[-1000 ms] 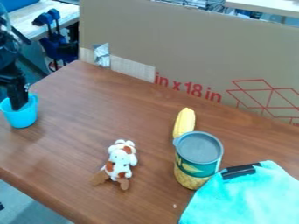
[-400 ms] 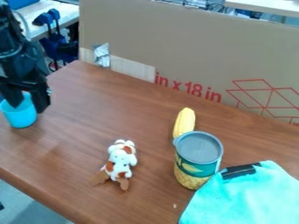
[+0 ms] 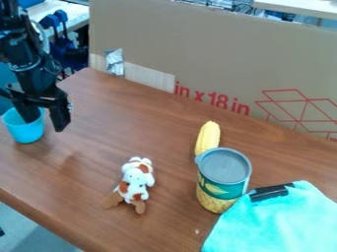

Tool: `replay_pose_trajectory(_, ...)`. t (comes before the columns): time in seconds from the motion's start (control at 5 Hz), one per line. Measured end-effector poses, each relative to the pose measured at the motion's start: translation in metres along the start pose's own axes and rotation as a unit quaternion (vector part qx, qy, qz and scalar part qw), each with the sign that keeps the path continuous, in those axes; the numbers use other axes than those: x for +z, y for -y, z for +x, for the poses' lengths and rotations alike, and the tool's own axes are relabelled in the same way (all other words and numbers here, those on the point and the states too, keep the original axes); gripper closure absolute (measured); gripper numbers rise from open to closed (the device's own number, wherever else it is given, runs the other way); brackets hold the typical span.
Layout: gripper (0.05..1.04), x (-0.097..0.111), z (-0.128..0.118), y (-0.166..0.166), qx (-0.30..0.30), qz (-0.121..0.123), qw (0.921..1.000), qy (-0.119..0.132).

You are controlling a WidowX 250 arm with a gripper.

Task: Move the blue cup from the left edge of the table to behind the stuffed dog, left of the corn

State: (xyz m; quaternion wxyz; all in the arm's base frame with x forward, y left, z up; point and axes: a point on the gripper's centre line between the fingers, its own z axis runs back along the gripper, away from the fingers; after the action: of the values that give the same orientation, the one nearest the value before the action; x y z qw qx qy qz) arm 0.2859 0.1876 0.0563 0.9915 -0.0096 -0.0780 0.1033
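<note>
The gripper [image 3: 46, 125] hangs at the left edge of the table with its two fingers spread apart. Its left finger overlaps the mouth of a blue cup [image 3: 26, 133], and its right finger is outside, just right of the cup's rim. Whether the left finger touches the cup I cannot tell. A white and brown plush dog [image 3: 135, 181] lies near the table's middle. Farther right, a lidded can [image 3: 223, 182] stands upright with a yellow corn cob [image 3: 208, 137] lying behind it. A turquoise cloth [image 3: 280, 224] with a black strip lies at the lower right, against the can.
A tall cardboard panel [image 3: 211, 54] runs along the table's back edge. The wooden table [image 3: 99, 128] has its front edge at the lower left. Blue clamps [image 3: 55, 22] are on another surface behind, at the upper left.
The gripper has come in from the left edge and moved right, and its spread fingers now show. The cup has shifted very slightly right. The dog, can, corn and cloth have stayed put.
</note>
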Motion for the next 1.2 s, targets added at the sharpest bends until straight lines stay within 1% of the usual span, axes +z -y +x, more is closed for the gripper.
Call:
replay_pose_trajectory(0.2, 0.082, -0.007, -0.004, -0.007, 0.010, 0.006, 0.9996, -0.027)
replay_pose_trajectory(0.4, 0.118, -0.010, -0.008, -0.015, 0.020, 0.016, 0.9986, -0.047)
replay_pose_trajectory(0.6, 0.396, -0.011, -0.011, -0.025, 0.034, 0.017, 0.9987, -0.034)
replay_pose_trajectory(0.8, 0.694, -0.010, -0.013, -0.025, 0.032, 0.009, 0.9987, -0.039)
replay_pose_trajectory(1.0, 0.903, -0.007, -0.013, -0.018, 0.019, 0.002, 0.9987, -0.046)
replay_pose_trajectory(1.2, 0.980, 0.016, 0.000, 0.002, 0.001, 0.005, 0.9998, -0.019)
